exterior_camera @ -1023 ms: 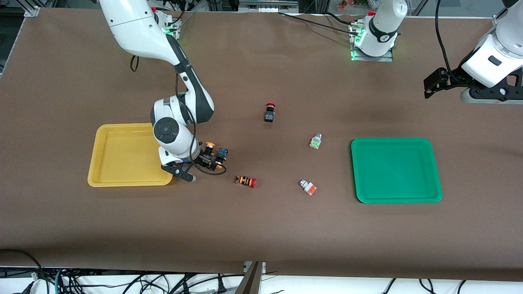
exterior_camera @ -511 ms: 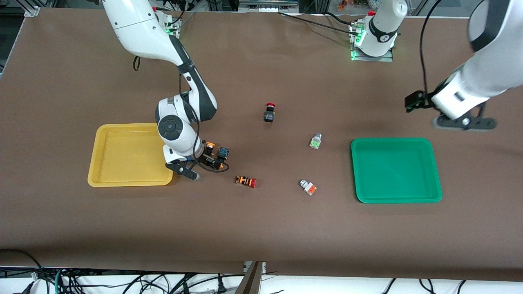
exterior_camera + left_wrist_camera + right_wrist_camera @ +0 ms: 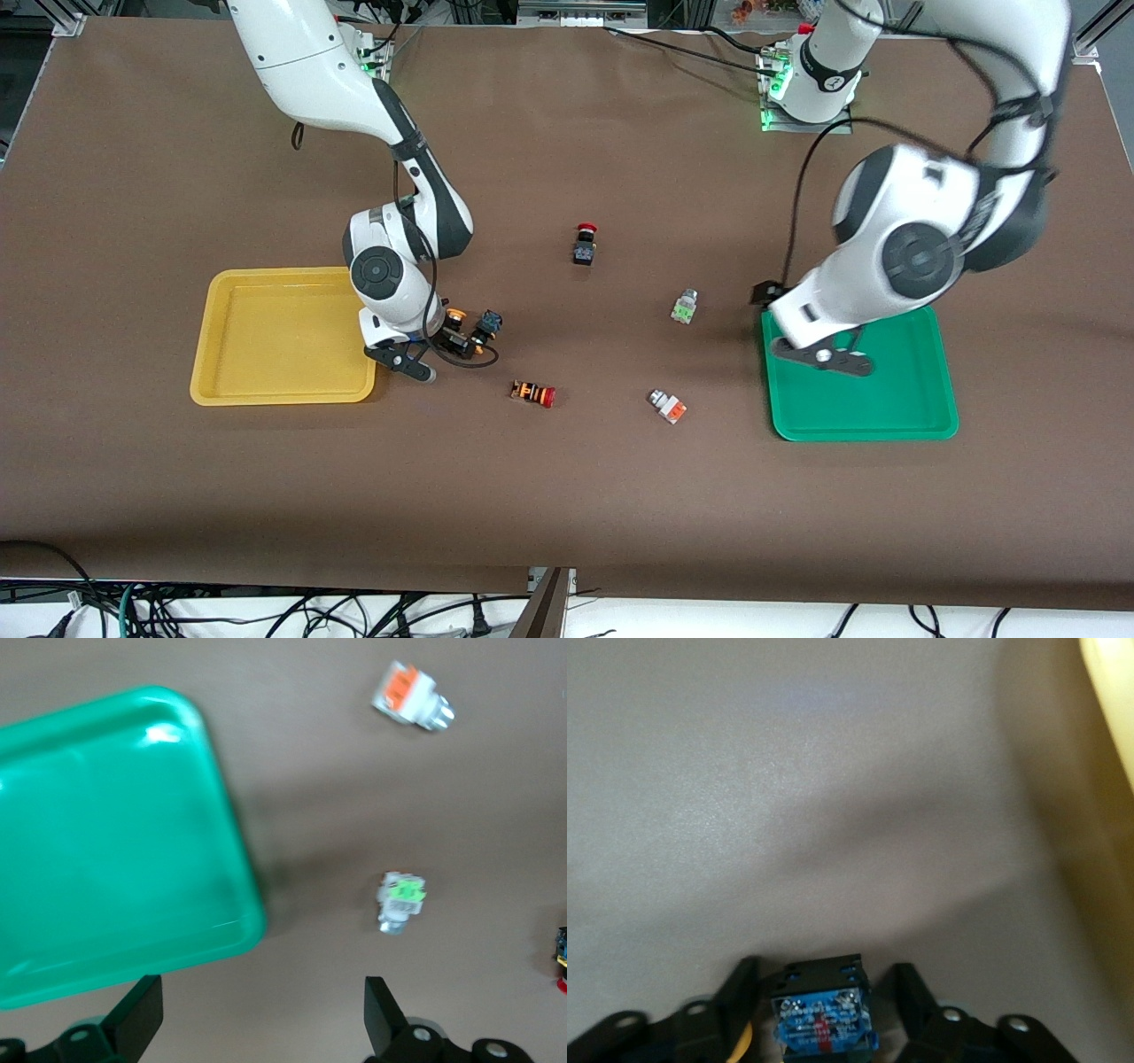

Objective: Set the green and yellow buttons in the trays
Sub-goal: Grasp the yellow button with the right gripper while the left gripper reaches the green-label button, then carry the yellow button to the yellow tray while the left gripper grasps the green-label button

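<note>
Two black-bodied buttons with orange-yellow caps lie side by side, one (image 3: 455,321) beside the yellow tray (image 3: 266,341), the other (image 3: 485,330) next to it. My right gripper (image 3: 465,338) is low at them. In the right wrist view its fingers (image 3: 740,988) flank a blue-ended button (image 3: 822,1014), with a gap on one side. My left gripper (image 3: 822,354) hangs open and empty over the corner of the green tray (image 3: 868,416). The green-faced button (image 3: 683,307) and the orange-faced button (image 3: 667,406) lie on the table beside that tray; both show in the left wrist view, green-faced (image 3: 401,899) and orange-faced (image 3: 407,698).
A black button with a red cap (image 3: 584,245) stands mid-table, farther from the front camera. An orange-and-black striped button with a red cap (image 3: 532,392) lies nearer to it. Both trays hold nothing. The yellow tray's rim (image 3: 1112,691) edges the right wrist view.
My left arm has swung in from the left arm's end of the table to over the green tray's corner. My right gripper has edged onto the two yellow-capped buttons, which shifted slightly.
</note>
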Robot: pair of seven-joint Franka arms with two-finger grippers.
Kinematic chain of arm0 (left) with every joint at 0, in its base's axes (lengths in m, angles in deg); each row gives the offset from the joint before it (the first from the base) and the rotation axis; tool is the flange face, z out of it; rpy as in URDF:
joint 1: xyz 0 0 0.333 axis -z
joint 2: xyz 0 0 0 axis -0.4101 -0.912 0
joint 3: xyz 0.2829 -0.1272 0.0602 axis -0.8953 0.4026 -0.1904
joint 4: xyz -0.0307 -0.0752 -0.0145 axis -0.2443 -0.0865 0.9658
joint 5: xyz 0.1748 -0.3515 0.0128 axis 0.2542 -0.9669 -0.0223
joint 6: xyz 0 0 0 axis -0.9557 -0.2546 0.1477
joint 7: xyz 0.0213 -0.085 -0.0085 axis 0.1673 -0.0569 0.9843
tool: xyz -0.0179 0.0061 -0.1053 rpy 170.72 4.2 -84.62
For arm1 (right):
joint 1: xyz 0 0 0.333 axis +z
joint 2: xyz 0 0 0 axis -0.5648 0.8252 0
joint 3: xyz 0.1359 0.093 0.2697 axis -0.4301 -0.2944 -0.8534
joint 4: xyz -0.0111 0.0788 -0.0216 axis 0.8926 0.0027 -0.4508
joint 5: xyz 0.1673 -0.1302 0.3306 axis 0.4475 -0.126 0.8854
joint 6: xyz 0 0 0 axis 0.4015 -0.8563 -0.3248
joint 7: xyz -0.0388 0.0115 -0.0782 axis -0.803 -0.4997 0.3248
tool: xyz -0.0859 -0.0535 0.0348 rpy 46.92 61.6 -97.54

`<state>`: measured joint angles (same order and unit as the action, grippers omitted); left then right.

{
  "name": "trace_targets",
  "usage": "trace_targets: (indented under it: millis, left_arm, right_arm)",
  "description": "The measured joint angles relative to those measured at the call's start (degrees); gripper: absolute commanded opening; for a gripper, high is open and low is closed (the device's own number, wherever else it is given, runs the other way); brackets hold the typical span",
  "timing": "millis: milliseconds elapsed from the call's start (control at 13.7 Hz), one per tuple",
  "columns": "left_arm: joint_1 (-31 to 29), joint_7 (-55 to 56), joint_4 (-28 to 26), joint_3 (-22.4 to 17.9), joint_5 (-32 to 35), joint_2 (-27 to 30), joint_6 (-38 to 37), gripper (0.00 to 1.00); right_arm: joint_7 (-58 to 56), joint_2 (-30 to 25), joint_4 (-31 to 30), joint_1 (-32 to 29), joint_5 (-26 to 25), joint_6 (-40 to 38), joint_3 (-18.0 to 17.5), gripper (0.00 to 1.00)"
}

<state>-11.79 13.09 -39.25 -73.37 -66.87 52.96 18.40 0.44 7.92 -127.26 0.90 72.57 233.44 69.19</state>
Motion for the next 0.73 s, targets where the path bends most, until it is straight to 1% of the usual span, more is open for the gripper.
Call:
trace_targets:
  millis: [73,146,219,365,511,584,731]
  left_arm:
    - [1.36,0.00,-0.05,0.07,-0.50,-3.01,1.28,1.00]
    - [2.70,0.04,-0.14,0.13,-0.71,-5.66,2.93,1.00]
    - [3.75,0.16,-0.38,0.16,-0.80,-7.53,4.73,1.00]
    - [4.46,0.23,-2.15,0.46,-1.00,-8.41,7.41,1.00]
    - [4.52,1.75,-6.03,2.34,-1.05,-8.27,13.64,1.00]
    - [4.83,3.43,-8.60,3.07,-1.05,-8.29,17.66,1.00]
    - [6.47,5.84,-13.51,3.51,-1.05,-8.36,24.26,1.00]
  right_arm:
    - [-0.01,-0.16,0.05,0.06,0.00,0.04,-0.01,0.18]
    - [-0.02,-0.58,0.04,0.08,0.00,-0.16,0.02,0.06]
    - [-0.08,-0.78,0.02,0.09,0.00,-0.18,0.00,0.00]
    - [-0.15,-0.62,0.02,0.09,0.00,-0.12,-0.02,0.00]
    - [-1.31,-0.77,1.06,-0.01,0.00,-1.20,0.27,0.00]
    - [-3.86,-1.00,2.58,-0.50,0.00,-4.08,0.68,0.00]
    - [-12.56,-2.19,7.09,-4.34,0.07,-13.54,1.40,0.00]
